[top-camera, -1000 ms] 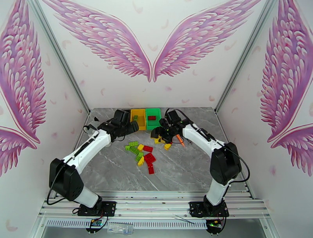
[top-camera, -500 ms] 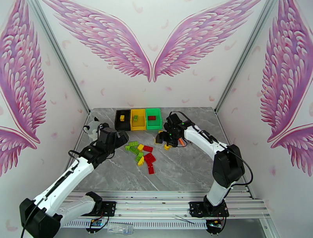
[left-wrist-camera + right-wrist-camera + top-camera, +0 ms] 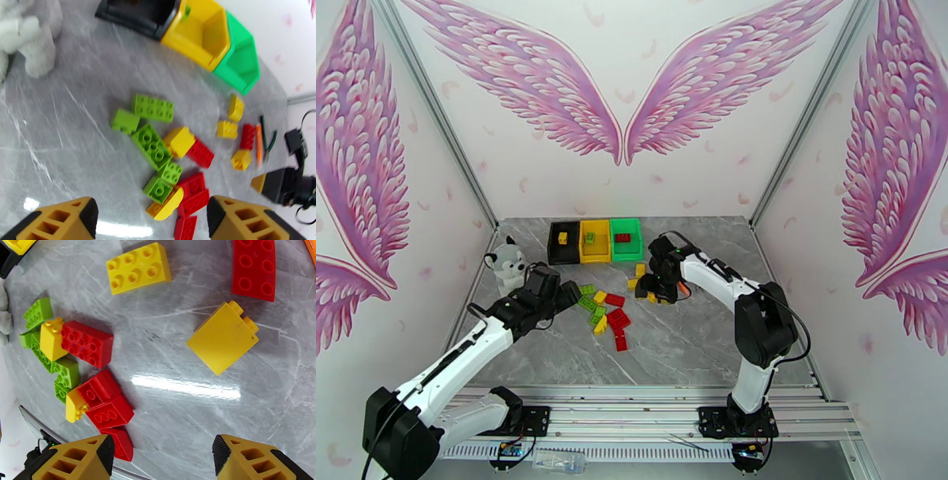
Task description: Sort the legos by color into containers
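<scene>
The containers stand joined at the back: black point(image 3: 563, 245), yellow point(image 3: 595, 246) and green point(image 3: 626, 246). A yellow brick lies in the black one, a green brick in the yellow one, a red brick in the green one. The main pile of red, yellow and green legos point(image 3: 604, 309) lies mid-table. My left gripper point(image 3: 569, 294) hovers open at the pile's left edge; in the left wrist view its fingers point(image 3: 59, 219) straddle the pile point(image 3: 166, 169). My right gripper point(image 3: 648, 288) hangs open over loose yellow bricks point(image 3: 223, 338), with nothing held.
A plush husky point(image 3: 505, 267) sits at the left edge, close to my left arm. An orange stick point(image 3: 258, 144) lies by the right gripper beside a red brick point(image 3: 252, 269). Bare marble lies in front of the pile.
My left arm has pulled back from the bins to the pile's left side, uncovering the black bin and the husky. My right gripper shifted slightly nearer over the yellow bricks.
</scene>
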`<state>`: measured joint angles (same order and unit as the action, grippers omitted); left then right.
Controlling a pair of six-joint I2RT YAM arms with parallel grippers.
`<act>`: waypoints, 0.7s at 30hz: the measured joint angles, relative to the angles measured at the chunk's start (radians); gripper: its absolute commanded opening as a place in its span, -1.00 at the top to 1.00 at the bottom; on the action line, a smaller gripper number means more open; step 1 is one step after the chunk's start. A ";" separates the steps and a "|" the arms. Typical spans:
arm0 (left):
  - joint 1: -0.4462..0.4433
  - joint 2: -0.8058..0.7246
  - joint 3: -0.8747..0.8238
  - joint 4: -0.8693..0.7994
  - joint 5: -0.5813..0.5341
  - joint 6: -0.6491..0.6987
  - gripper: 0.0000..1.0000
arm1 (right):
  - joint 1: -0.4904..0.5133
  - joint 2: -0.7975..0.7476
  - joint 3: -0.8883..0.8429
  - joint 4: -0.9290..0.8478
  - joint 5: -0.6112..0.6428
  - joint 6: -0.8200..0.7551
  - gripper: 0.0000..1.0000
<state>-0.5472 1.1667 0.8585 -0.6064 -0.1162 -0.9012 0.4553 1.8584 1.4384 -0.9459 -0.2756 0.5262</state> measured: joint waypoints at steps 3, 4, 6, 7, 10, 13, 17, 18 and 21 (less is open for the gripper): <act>-0.047 0.071 -0.001 0.003 0.019 0.009 -0.40 | -0.002 0.010 0.000 0.000 -0.001 0.000 -0.39; -0.061 0.095 -0.002 0.005 0.026 0.012 -0.38 | -0.002 0.012 0.000 0.000 -0.002 0.001 -0.38; -0.090 0.155 -0.002 0.013 0.041 0.026 -0.34 | -0.002 0.016 -0.002 0.001 -0.008 0.003 -0.37; -0.103 0.179 -0.002 0.017 0.046 0.032 -0.32 | -0.002 0.016 -0.007 0.004 -0.012 0.003 -0.37; -0.140 0.235 -0.002 0.027 0.061 0.046 -0.30 | -0.002 0.016 -0.029 0.012 -0.023 0.005 -0.37; -0.169 0.262 -0.002 0.043 0.076 0.060 -0.31 | -0.002 0.016 -0.055 0.019 -0.032 0.008 -0.38; -0.196 0.301 0.003 0.053 0.085 0.078 -0.22 | -0.002 0.016 -0.080 0.022 -0.035 0.012 -0.39; -0.201 0.317 0.007 0.054 0.087 0.085 -0.20 | -0.002 0.016 -0.085 0.024 -0.035 0.015 -0.38; -0.212 0.357 0.019 0.057 0.093 0.095 -0.17 | -0.002 0.016 -0.094 0.026 -0.037 0.023 -0.39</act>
<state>-0.7593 1.5242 0.8780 -0.5491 -0.0231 -0.8066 0.4534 1.8740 1.3441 -0.9199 -0.3130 0.5488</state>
